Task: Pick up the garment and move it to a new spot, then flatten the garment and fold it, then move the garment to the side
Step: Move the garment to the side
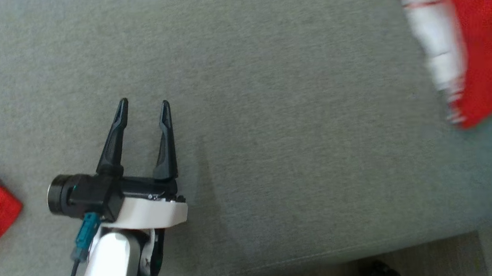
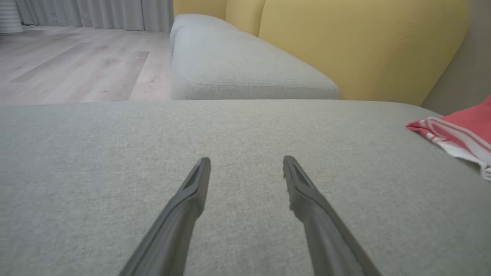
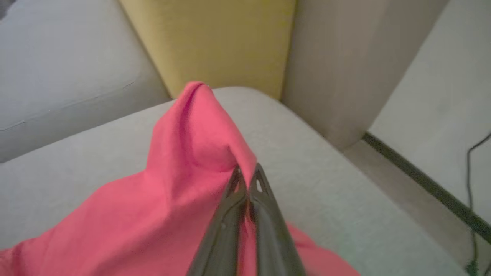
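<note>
The soft, probably light red cloth garment [image 3: 180,172] is pinched at a fold by right gripper [image 3: 248,173] jaws; left gripper [image 1: 144,103] jaws stand spread

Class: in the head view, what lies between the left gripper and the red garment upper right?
Just bare grey cushion separates the left gripper from the garment, in the head view.

This is looking like a home living room — a broad grey woven-fabric sofa seat [image 2: 230,126] is stretching out in front of rounded mustard-yellow upholstered back cushions [image 2: 364,46], and pale wood-plank flooring [image 2: 76,65] is running off towards long grey pleated curtains [image 2: 96,13].
</note>
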Robot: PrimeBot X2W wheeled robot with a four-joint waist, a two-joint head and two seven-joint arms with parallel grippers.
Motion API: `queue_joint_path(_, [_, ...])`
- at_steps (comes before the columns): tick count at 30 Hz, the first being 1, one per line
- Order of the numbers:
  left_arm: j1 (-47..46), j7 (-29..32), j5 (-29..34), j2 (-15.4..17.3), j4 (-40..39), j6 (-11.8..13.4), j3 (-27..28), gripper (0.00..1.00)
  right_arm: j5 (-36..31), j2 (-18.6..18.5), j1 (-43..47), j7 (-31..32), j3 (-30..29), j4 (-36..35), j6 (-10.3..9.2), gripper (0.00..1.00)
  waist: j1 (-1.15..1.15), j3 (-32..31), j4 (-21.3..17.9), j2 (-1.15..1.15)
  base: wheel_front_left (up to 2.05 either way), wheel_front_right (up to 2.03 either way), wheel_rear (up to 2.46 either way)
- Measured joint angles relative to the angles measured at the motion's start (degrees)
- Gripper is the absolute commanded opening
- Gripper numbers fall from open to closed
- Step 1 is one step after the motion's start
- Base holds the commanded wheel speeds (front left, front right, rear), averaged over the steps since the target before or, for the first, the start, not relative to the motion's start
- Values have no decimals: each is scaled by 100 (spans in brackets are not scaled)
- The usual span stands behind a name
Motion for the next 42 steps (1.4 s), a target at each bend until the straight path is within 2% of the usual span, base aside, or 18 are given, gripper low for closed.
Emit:
queue_joint_path(3, [5,0,8,4,-56,-1,30,100,-711,-350,-415,-177,-626,278,0,0,-1,127,212,0,0,0,0])
queue_joint_path(7, [35,-2,8,5,-174,1,44,100,-1556,-497,-748,-311,-1322,541,0,0,-2,246,483,0,0,0,0])
queue_joint_path(8, [35,-2,8,5,-174,1,44,100,-1556,-497,-748,-311,-1322,541,0,0,-2,246,483,0,0,0,0])
queue_joint_path(9, [35,-3,8,5,-208,2,47,100,-1725,-501,-806,-387,-1481,579,0,7,-2,281,534,0,0,0,0])
queue_joint_path(10, [35,-3,8,5,-233,3,51,100,-1909,-510,-867,-475,-1605,614,0,39,-1,316,578,0,0,0,0])
queue_joint_path(11, [34,-3,8,5,-244,4,51,100,-2087,-513,-916,-552,-1708,648,0,92,-1,346,615,0,0,0,0])
queue_joint_path(12, [34,-3,8,4,-252,9,52,100,-2267,-516,-971,-604,-1785,703,0,100,-1,365,644,0,0,0,0])
queue_joint_path(14, [36,-3,5,4,-253,57,58,100,-2608,-509,-994,-766,-1793,816,0,100,0,349,668,0,0,0,0])
queue_joint_path(16, [36,-3,-20,3,-255,62,69,100,-2813,-502,-990,-1280,-1700,887,0,100,-2,213,651,0,0,0,0])
queue_joint_path(20, [40,-3,-151,2,-213,83,81,100,-2553,-424,-921,-2108,-1433,903,0,100,-2,-85,624,0,0,0,0])
queue_joint_path(21, [73,-3,-227,1,-148,107,101,100,-2398,-332,-725,-2431,-1140,864,0,100,-2,-281,616,0,0,0,0])
queue_joint_path(24, [288,-3,-312,1,-75,114,183,100,-1961,-116,-159,-2742,-668,592,0,100,-2,-628,608,0,0,0,0])
queue_joint_path(27, [600,-3,-368,2,64,111,269,100,-1378,107,624,-2849,-45,22,0,100,-2,-1006,605,0,0,0,0])
queue_joint_path(30, [840,-3,-417,2,204,96,324,100,-882,322,1530,-2894,579,-905,0,100,-2,-1385,612,0,0,0,0])
queue_joint_path(34, [979,-2,-454,5,396,20,423,100,-601,714,2925,-2938,805,-2137,0,100,-3,-1838,669,1,0,0,0])
queue_joint_path(36, [1018,-2,-499,4,476,1,426,100,-546,1087,3626,-2925,928,-2642,0,100,-3,-2020,716,1,0,0,0])
queue_joint_path(39, [1088,-2,-514,5,673,-7,417,100,-374,1562,4447,-2872,1145,-3037,0,100,-3,-2220,804,1,0,0,0])
queue_joint_path(42, [1227,-1,-514,5,926,-54,389,100,-366,1650,4952,-2885,1273,-3123,0,100,-3,-2386,892,1,0,0,0])
